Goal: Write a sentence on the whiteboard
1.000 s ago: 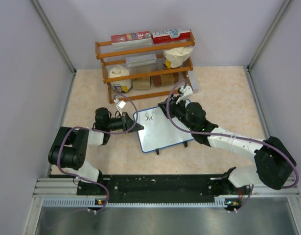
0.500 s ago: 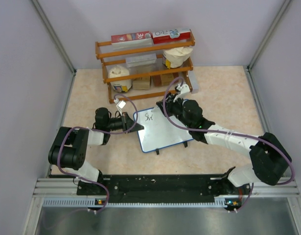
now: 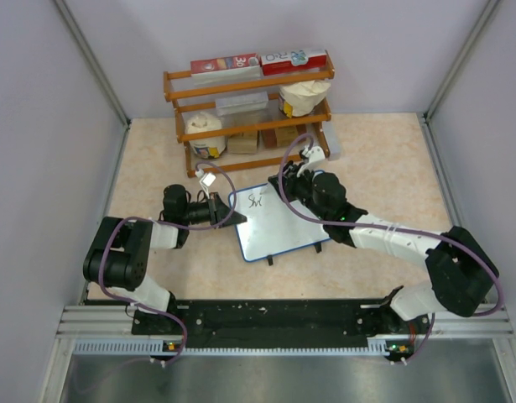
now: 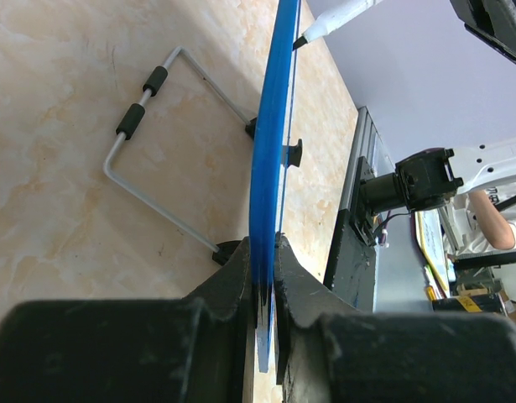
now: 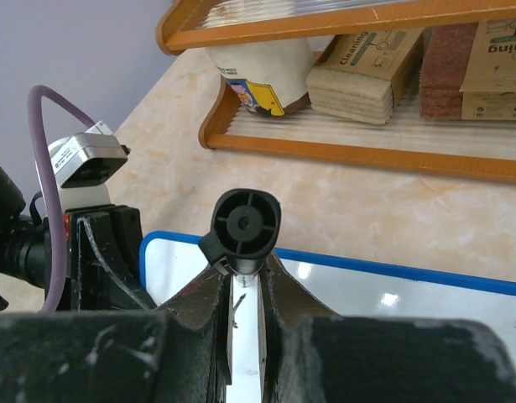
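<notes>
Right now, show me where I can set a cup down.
Bare table between the rack and the right wall; also the strip before the whiteboard, between the arm bases. Crowded: the whiteboard, where the left end effector clamps it and the right end effector holds a marker.

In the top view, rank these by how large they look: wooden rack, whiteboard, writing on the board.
1. wooden rack, largest.
2. whiteboard, clearly smaller.
3. writing, tiny by comparison.
</notes>
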